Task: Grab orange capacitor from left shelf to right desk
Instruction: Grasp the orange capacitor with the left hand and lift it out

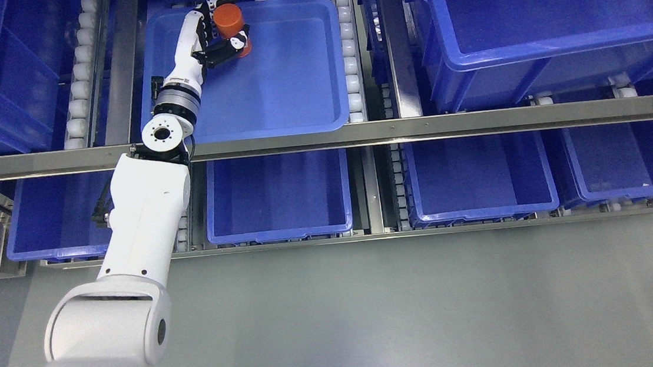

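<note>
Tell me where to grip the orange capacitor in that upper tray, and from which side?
Grip the orange capacitor around its round side wall, mid-height. It looks like a plain cylinder, so opposed fingers can wrap the curve. Come from the tray's left and near side: it sits near the far edge of the blue tray, so the wall crowds an approach from the far side. The left hand is already wrapped there.

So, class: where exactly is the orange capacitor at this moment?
In the head view, the orange capacitor sits upper left of centre, near the far edge of the shallow blue tray, gripped by the left hand.
</note>
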You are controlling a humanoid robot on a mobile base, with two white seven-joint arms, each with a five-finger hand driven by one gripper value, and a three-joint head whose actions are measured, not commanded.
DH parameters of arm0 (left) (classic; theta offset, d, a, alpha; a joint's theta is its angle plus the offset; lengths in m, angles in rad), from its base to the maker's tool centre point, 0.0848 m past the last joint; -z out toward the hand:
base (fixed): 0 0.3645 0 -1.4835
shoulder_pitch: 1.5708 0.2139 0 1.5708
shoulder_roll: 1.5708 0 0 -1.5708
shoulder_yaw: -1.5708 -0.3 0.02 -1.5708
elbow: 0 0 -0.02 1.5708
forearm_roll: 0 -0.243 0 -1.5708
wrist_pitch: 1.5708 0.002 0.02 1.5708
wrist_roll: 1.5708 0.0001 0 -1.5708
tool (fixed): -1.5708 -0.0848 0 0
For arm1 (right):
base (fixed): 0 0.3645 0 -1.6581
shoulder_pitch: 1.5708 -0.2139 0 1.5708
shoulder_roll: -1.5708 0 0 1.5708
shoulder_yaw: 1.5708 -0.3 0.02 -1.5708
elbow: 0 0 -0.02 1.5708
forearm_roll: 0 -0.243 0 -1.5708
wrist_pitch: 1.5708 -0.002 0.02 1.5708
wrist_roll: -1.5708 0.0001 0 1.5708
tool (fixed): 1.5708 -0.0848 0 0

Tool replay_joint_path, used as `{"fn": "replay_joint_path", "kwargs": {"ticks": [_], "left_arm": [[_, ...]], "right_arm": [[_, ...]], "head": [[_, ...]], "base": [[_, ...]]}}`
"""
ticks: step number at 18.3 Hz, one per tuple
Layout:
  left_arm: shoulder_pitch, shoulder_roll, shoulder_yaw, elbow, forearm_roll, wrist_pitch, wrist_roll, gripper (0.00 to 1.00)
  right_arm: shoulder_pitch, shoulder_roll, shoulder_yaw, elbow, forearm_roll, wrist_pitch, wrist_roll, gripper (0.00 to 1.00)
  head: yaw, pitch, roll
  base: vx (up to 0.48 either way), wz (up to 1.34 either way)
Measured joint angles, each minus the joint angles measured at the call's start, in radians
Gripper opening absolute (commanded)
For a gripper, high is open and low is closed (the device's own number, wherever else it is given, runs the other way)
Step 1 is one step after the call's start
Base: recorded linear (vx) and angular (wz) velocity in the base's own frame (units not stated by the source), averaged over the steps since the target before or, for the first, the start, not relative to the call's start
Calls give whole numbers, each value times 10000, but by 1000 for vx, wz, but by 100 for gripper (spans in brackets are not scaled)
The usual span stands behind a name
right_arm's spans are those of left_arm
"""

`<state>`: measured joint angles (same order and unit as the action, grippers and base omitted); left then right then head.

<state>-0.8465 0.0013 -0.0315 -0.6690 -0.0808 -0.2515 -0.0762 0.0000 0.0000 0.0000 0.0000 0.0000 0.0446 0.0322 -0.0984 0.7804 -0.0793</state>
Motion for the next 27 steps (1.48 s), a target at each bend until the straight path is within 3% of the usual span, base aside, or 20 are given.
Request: {"fn": "replay_joint_path", "kwargs": {"ticks": [6, 14, 22, 27], "left_arm": [[153, -4, 267, 83, 256, -1041, -256, 0], [456, -9, 503, -1080, 1379, -720, -407, 0], [2306, -12, 412, -4107, 2722, -296, -744, 1], [3219, -12, 369, -5966, 2962, -584, -1376, 1]], "right_arm": [[0, 0, 0, 0, 0, -9, 1, 100], [0, 0, 0, 0, 0, -11, 3, 100], [-1, 0, 0, 0, 0, -62, 7, 100], [0, 0, 0, 0, 0, -19, 6, 100]], "head": [[0, 0, 0], [0, 0, 0], [0, 0, 0], [0, 0, 0]], "base": [[0, 0], [0, 0], [0, 0], [0, 0]]}}
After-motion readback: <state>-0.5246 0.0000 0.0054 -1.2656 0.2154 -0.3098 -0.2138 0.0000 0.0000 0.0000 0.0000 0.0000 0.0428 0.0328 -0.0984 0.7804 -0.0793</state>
